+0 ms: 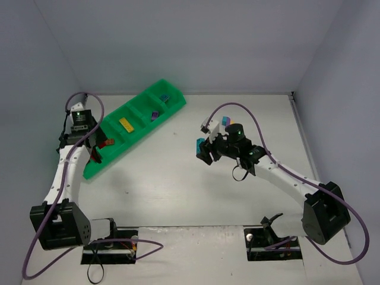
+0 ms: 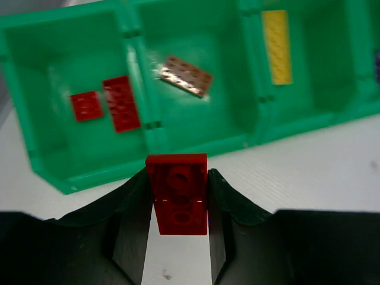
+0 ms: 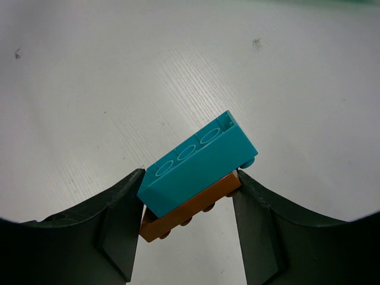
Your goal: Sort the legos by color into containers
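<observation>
The long green tray (image 1: 92,171) lies at the left. Its compartments show in the left wrist view: two red bricks (image 2: 121,103) in the end one, a brown-orange brick (image 2: 186,75) beside it, then a yellow brick (image 2: 276,46). My left gripper (image 2: 177,181) is shut on a red brick (image 2: 177,193), held over the tray; it also shows from above (image 1: 102,148). My right gripper (image 3: 187,205) is shut on a teal brick (image 3: 199,163) stuck on a brown-orange plate (image 3: 190,211), lifted over the table middle (image 1: 205,148).
A small teal and purple stack (image 1: 225,122) sits on the table just behind the right gripper. Farther tray compartments hold a purple brick (image 1: 155,115) and a blue one (image 1: 165,98). Purple cables loop beside both arms. Walls close in the table on three sides.
</observation>
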Controlling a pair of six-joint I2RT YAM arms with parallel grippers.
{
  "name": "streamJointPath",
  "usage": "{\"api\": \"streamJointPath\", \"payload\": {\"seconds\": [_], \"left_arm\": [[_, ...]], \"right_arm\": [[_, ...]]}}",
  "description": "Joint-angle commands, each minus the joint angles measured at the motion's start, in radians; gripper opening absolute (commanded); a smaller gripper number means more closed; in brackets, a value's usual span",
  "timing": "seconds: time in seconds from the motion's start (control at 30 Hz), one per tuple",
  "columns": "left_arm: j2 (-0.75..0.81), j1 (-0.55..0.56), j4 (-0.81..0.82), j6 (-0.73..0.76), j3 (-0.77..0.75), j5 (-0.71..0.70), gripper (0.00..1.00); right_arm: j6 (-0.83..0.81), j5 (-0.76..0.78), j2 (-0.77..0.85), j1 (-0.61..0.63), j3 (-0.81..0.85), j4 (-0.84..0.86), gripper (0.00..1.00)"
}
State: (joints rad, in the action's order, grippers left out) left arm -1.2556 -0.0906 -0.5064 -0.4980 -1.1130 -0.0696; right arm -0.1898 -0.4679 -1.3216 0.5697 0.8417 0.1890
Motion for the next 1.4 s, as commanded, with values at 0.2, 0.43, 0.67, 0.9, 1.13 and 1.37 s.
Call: {"api": "streamJointPath", "payload": {"seconds": [0.2, 0.43, 0.67, 0.9, 1.13, 1.37], "left_arm": [[-0.14, -0.152, 0.035, -0.022, 0.009, -0.191, 0.18], [-0.202, -0.162, 0.032, -0.016, -0.025, -0.214, 0.47], [-0.162, -0.164, 0.009, -0.02, -0.065, -0.173, 0.62], [0.001, -0.025, 0.066, -0.025, -0.034, 0.193, 0.63], [0.041, 0.264, 0.146, -0.141, -0.057, 0.497, 0.68], [0.005, 0.512, 0.345, -0.261, -0.044, 0.585, 0.72]], "right_arm": [[0.001, -0.015, 0.068, -0.002, 0.02, 0.032, 0.0], [0.0, -0.012, 0.084, -0.002, 0.007, 0.03, 0.0], [-0.005, -0.034, 0.073, -0.001, 0.013, 0.032, 0.0], [-0.017, -0.06, 0.058, 0.009, 0.042, 0.03, 0.0], [-0.033, -0.064, 0.039, 0.022, 0.069, 0.03, 0.0], [-0.045, -0.078, 0.038, 0.027, 0.089, 0.021, 0.02]]}}
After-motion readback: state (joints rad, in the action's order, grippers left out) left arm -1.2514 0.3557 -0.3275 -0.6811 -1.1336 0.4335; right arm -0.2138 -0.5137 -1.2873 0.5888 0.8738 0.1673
